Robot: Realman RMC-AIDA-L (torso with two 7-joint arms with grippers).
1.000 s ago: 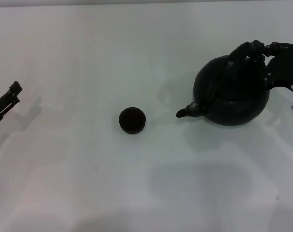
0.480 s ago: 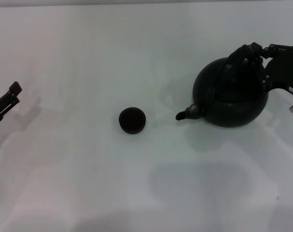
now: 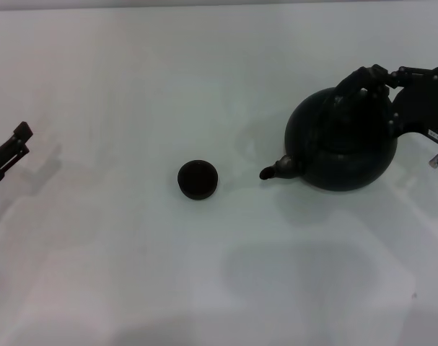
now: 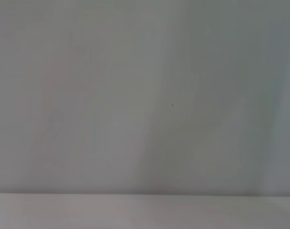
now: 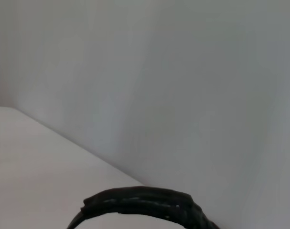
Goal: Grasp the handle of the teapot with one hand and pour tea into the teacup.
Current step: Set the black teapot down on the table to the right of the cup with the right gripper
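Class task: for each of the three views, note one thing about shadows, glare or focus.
Head view: soft shadows lie on the table beside the teapot and teacup, and the black pot shows almost no surface detail. Left wrist view: only a featureless pale surface, nothing sharp to focus on. Right wrist view: the handle at the edge is blurred.

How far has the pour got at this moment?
Done: the right tool is at the handle of the teapot, apparently gripping it. In hand: the pot is near upright on the table, its spout pointing at the teacup but well apart. Left: letting go of the pot; the pour is over. The left tool is parked at the table's left edge.
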